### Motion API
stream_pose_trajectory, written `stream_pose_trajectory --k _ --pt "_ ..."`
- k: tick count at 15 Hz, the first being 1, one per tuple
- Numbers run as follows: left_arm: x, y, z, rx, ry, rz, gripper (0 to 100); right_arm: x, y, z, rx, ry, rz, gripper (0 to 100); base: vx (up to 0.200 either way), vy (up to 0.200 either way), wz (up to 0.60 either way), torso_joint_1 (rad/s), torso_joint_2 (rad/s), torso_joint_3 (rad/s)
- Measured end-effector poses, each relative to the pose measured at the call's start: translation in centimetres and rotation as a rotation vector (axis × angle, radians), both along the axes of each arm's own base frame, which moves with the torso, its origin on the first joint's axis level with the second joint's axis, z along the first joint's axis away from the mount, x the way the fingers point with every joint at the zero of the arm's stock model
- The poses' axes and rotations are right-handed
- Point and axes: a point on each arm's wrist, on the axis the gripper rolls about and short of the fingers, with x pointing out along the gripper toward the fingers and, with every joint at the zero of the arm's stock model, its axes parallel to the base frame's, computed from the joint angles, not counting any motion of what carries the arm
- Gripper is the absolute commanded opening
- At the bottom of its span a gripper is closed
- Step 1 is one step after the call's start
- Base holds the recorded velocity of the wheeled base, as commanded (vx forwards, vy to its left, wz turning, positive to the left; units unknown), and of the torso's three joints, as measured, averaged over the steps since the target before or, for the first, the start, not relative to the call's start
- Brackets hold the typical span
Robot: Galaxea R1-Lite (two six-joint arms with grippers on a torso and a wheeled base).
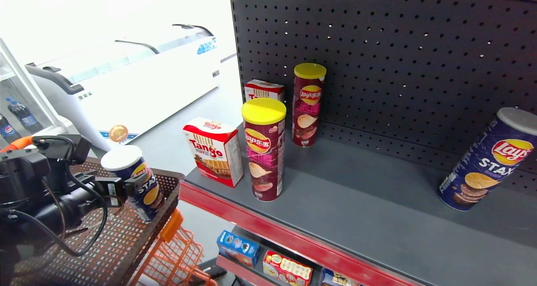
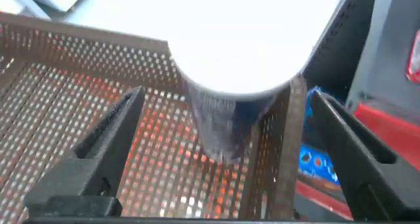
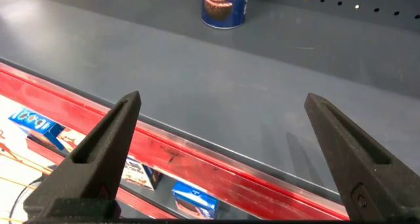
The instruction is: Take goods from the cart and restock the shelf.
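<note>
A blue chips can (image 1: 133, 182) with a white lid stands in the brown mesh cart basket (image 1: 121, 248). My left gripper (image 1: 131, 187) is at the can's upper half. In the left wrist view the left gripper (image 2: 224, 98) is open, and its fingers (image 2: 111, 129) stand wide on both sides of the can (image 2: 226, 115) without touching it. Another blue can (image 1: 488, 160) stands on the grey shelf board (image 1: 356, 202) at the right, by the pegboard. My right gripper (image 3: 223, 100) hangs open over the shelf's red front edge (image 3: 197, 155), holding nothing, with that can (image 3: 224, 4) farther back.
Two maroon cans with yellow lids (image 1: 263, 149) (image 1: 308, 105) and two red-and-white wafer boxes (image 1: 214, 152) (image 1: 264, 91) occupy the shelf's left end. Bare board lies between them and the blue can. Small boxes (image 1: 238, 247) sit on the lower shelf. A white freezer (image 1: 138, 76) stands behind the cart.
</note>
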Motion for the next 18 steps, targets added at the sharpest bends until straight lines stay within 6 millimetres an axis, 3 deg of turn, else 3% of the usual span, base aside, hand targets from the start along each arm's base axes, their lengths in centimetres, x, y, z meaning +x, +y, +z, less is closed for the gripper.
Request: stream_pose_trajectory --k 9,18 --pt "3.2 1.3 -3.9 0.006 0.014 0.038 100 0.0 0.0 0.0 0.000 0.000 0.000 100 0.000 0.000 0.00 0.000 0.00 0.000" --pt "5.5 1.6 -4.8 0.007 0.018 0.038 100 0.0 0.0 0.0 0.000 0.000 -0.001 100 0.000 0.000 0.00 0.000 0.00 0.000"
